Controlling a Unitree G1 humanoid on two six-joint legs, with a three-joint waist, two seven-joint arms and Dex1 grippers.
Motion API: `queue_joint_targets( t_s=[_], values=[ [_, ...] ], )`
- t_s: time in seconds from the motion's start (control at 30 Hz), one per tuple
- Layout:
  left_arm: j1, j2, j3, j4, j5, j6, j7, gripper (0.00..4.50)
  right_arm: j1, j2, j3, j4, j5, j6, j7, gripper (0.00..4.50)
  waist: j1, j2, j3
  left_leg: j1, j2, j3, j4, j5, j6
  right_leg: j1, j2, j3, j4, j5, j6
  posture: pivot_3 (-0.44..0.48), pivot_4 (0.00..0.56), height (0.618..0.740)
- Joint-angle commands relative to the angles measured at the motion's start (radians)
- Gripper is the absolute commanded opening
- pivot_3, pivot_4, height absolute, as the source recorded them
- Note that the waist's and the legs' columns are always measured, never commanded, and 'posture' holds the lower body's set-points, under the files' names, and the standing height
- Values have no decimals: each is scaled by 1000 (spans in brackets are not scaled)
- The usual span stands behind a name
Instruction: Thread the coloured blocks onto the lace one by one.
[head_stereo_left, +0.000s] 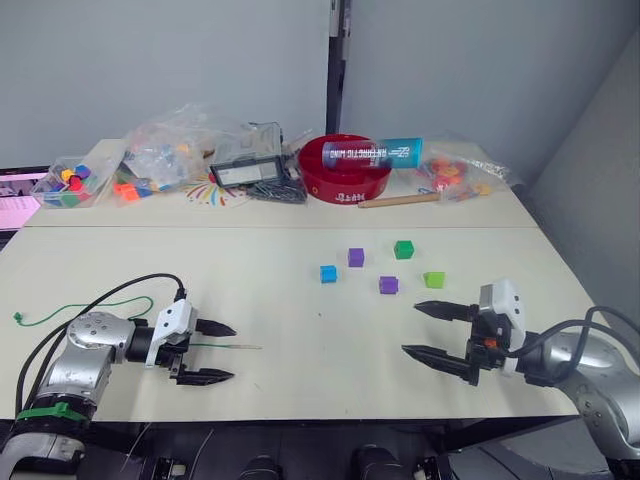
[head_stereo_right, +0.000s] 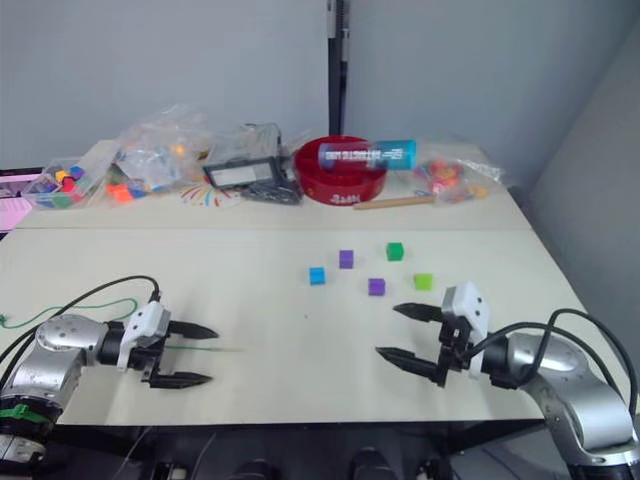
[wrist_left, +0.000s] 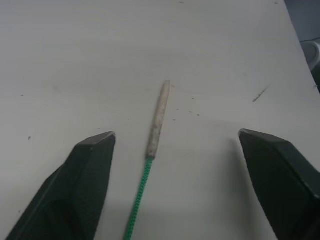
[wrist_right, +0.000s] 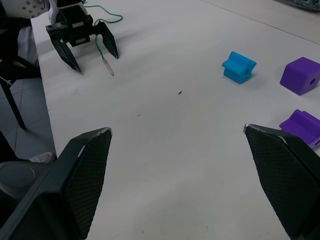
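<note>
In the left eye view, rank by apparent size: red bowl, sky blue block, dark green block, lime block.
1. Red bowl, by far the largest.
2-4. Dark green block, lime block and sky blue block look alike; I won't rank them.

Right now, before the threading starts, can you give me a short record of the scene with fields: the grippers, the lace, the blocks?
left gripper: open, astride the lace tip, not touching it
right gripper: open, holding nothing
lace: green, flat on the table; pale stiff tip lies between the left fingers
blocks: sky blue block, two purple blocks, dark green block, lime green block; all loose, none threaded
</note>
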Motion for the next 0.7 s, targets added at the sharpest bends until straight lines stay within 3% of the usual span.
queue_joint_targets(
  t_s=[0.03, 0.3, 0.57, 0.7],
  values=[
    [13, 5, -56, 67, 56, 6, -46, 2690, 13, -5, -47, -55, 34, 10, -24, 4500, -5, 2, -1, 0, 0, 0, 0, 0, 0, 0, 0, 0, 0, 0, 0, 0, 150, 731],
    [-31, -5, -91, 150, 89, -33, -68, 41, 27, -5, -65, -77, 45, 23, -57, 4500, -17, 7, -4, 0, 0, 1, 0, -1, 2, 1, 1, 1, 1, 0, 0, 0, 150, 731],
    [-47, 4, -72, 89, 40, 14, -69, 41, 44, 9, -72, -88, 40, 28, -91, 4500, -15, 10, -6, 0, 0, 1, 0, -1, 3, 1, 1, 1, 1, -1, 1, 0, 150, 731],
    [-53, 21, -26, -45, -6, 103, -38, 41, 61, 65, -80, -61, -19, 10, -203, 4500, -13, 10, -6, 0, 0, 0, 1, -1, 2, 0, 1, 1, 1, -1, 1, 0, 150, 731]
  ],
)
